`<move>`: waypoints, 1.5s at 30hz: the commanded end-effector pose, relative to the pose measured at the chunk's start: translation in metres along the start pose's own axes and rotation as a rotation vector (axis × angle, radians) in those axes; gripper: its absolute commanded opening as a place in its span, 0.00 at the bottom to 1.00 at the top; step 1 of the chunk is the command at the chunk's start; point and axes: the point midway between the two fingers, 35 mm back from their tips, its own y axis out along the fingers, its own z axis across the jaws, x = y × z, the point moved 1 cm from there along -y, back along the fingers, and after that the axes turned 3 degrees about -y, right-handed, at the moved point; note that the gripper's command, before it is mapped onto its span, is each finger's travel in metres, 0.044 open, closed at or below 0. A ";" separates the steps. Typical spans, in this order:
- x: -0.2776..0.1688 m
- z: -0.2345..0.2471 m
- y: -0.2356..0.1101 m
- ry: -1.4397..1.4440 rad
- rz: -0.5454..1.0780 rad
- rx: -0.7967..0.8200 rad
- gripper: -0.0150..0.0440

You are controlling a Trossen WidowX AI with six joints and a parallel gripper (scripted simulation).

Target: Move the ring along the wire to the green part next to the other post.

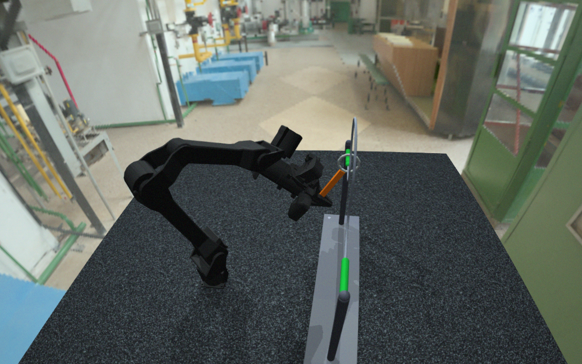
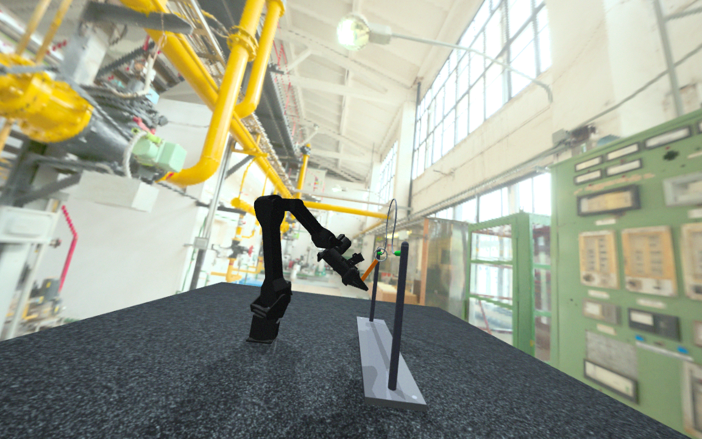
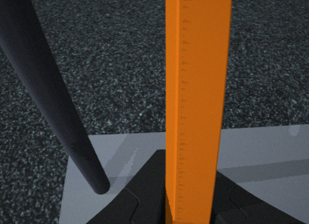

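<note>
My gripper (image 1: 321, 197) (image 2: 361, 281) is shut on the lower end of the orange handle (image 1: 332, 182) (image 2: 368, 267) (image 3: 197, 82). The handle slants up to the grey ring (image 1: 348, 160) (image 2: 380, 253). The ring sits around the green part (image 1: 347, 152) of the wire beside the far post (image 1: 342, 203) (image 2: 373, 297) (image 3: 43, 74). The thin grey wire (image 1: 355, 133) (image 2: 391, 218) arches up from there. The other green part (image 1: 343, 273) sits at the top of the near post (image 1: 337, 323) (image 2: 397, 327). The ring is out of the wrist view.
Both posts stand on a light grey base plate (image 1: 325, 289) (image 2: 375, 355) (image 3: 257, 151) on the dark speckled table (image 1: 420, 253). The arm's base (image 1: 211, 271) stands to the left of the plate.
</note>
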 end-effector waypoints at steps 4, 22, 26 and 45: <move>-0.009 -0.001 0.006 -0.009 0.007 -0.013 0.00; -0.009 -0.001 0.006 -0.009 0.007 -0.013 0.00; -0.008 0.000 0.005 -0.009 0.007 -0.007 0.09; -0.009 0.001 -0.030 -0.008 0.013 -0.011 0.53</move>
